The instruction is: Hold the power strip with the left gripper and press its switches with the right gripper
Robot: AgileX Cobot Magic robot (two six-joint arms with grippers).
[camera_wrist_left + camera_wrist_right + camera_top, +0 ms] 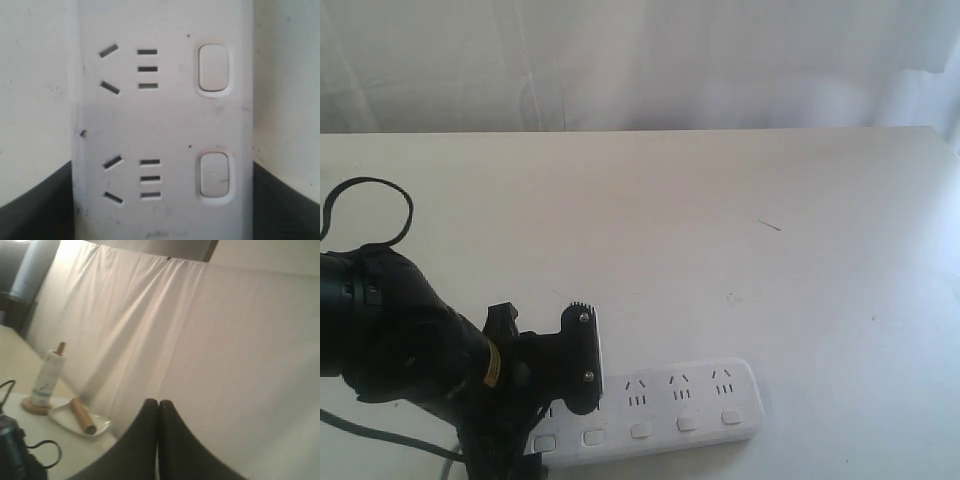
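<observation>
One actual container in sight tbh: a shallow white plate point(102, 426), seen only by my right wrist cam, w/ a brown roller-type stick point(81, 416) lying in it at a slant. Just beside the plate a paper towel roll point(47, 372) stands upright on a round wooden base point(34, 407). Can't tell where any of that sits relative to the strip.

Now the power strip point(685, 408) itself: held up above the white table point(740, 240), sockets facing up. My left gripper point(163, 167) is down over one end of it and pinched across its width. The left wrist cam shows a dark finger point(35, 210) tight against each long edge, w/ two socket groups and two switches point(214, 67) in frame betw them. In the exterior cam one two-screw finger plate point(583, 352) stands at the strip's far long edge; the other side is hidden behind my arm. Three socket groups toward the strip's other end are uncovered, and all five switches along its near edge show.

Right gripper point(158, 404): fingers pressed together w/ nothing betw them, pointed at a white curtain point(225, 340). The exterior cam doesn't catch it, so no idea how far it is from the strip.
</observation>
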